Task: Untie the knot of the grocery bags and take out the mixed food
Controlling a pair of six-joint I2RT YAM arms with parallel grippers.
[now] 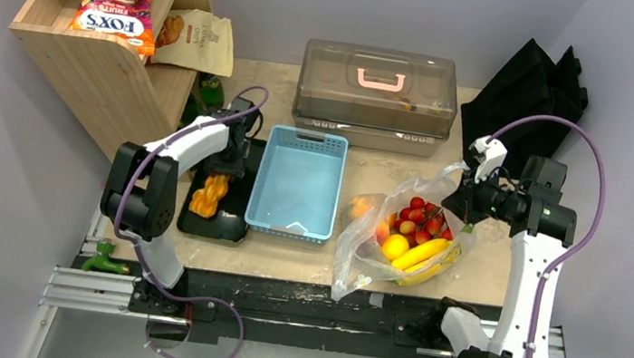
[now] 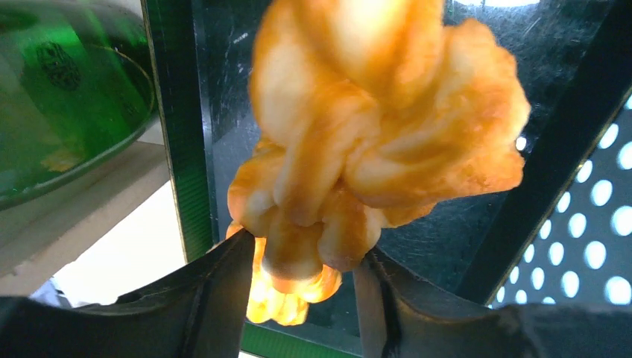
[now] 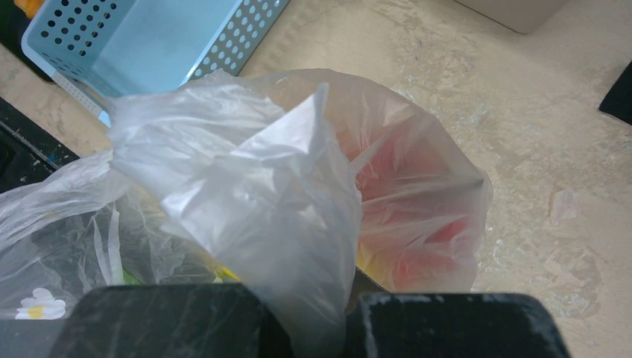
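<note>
While your left end effector (image 1: 225, 166) pinches the knobbly braided bread (image 1: 209, 195) on the black tray (image 1: 235, 226) beside the perforated blue basket (image 1: 299, 181), your right end effector (image 3: 309, 298) clamps the crinkly clear bag (image 1: 358, 259) by its rim. Glossy fruit (image 1: 416, 232) lies inside it.

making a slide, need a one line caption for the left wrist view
Left hand gripping the bread, tray behind it, bottle at left.

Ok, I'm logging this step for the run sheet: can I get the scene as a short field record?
left gripper: part open around the braided bread, at the black tray
right gripper: shut on a fold of the clear bag
in bag: banana, red fruits
blue basket: between tray and bag
</note>
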